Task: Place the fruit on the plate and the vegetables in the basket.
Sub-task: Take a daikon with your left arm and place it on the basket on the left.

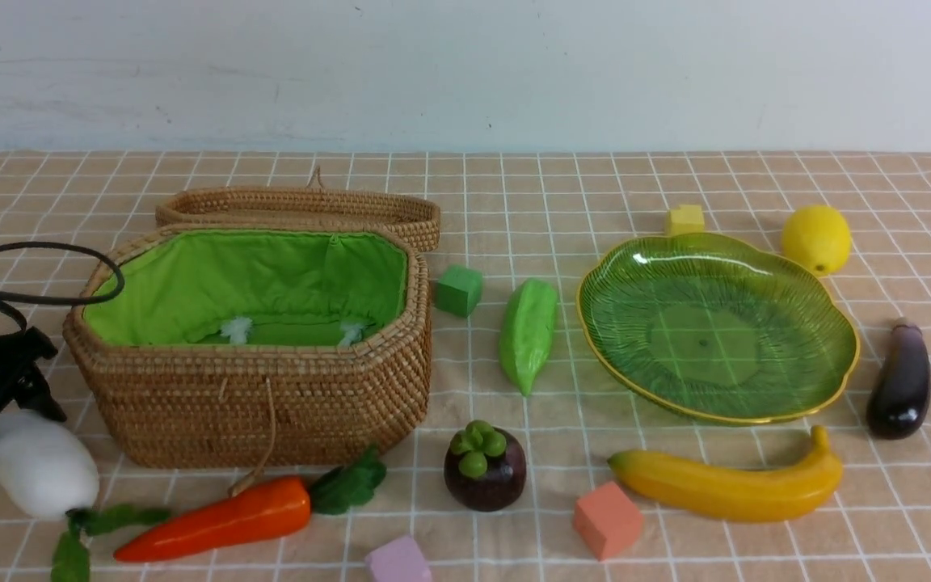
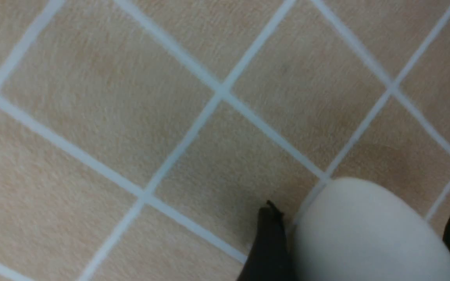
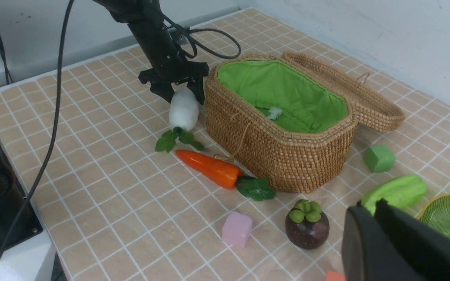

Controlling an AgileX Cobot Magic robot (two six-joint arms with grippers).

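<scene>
In the front view, no step of the job is done yet. The big tan woven basket [image 1: 255,404] with the green cloth inside holds no vegetables. The see-through green leaf-shaped plate [image 1: 716,339] with the gold rim holds no fruit.

The long yellow banana [image 1: 732,485] lies just in front of the plate, and the round yellow lemon [image 1: 816,239] sits behind it. The dark mangosteen [image 1: 486,473] with the green cap is nearer the middle. The orange carrot [image 1: 223,517] lies in front of the basket. The ridged green gourd [image 1: 528,331] lies between the basket and the plate. The shiny purple eggplant [image 1: 902,380] is to the right of the plate. The stubby white radish [image 1: 39,465] lies beside the basket's left end, under the left pincer [image 1: 5,424].

In the left wrist view, the radish looks smooth and round on the checked tabletop [image 2: 131,117]. The black fingers [image 2: 268,242] stand apart, one on each side of it.

In the right wrist view, the right pincer [image 3: 369,208] is closed together and holds nothing. It hangs high above the table. All seven things are left to move, and the radish looks like the first.
</scene>
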